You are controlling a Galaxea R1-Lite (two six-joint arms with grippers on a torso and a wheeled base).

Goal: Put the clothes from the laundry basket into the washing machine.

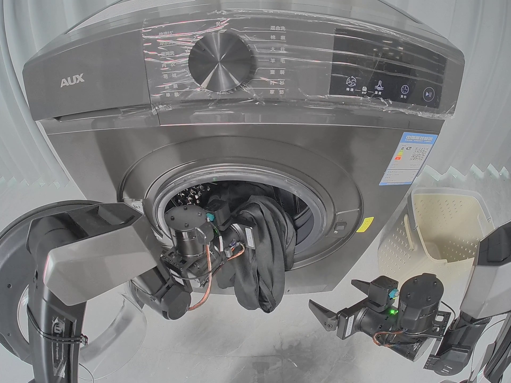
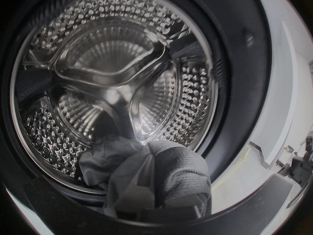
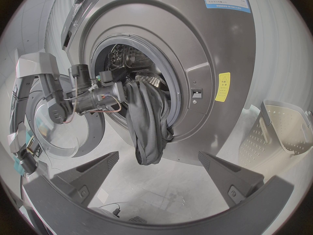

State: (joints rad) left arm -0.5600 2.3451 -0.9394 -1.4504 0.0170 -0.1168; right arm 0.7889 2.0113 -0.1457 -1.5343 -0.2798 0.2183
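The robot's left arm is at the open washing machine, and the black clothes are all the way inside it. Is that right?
Not quite. The left arm is at the open washing machine, but the black clothes are only partly in: the head view shows them draped over the door rim, hanging down the front.

I see the washing machine (image 1: 239, 150), a grey steel front-loader, standing with its round door (image 1: 10, 293) swung wide open to the left of its opening. A dark grey, almost black garment (image 1: 266, 251) hangs bunched over the lower lip of that opening. Part of it lies inside against the dimpled steel drum (image 2: 111, 59), and the rest droops down the machine's front. The laundry basket (image 1: 452, 224), cream and perforated, sits tilted on the floor just beside the machine's right front corner, its mouth turned towards me.
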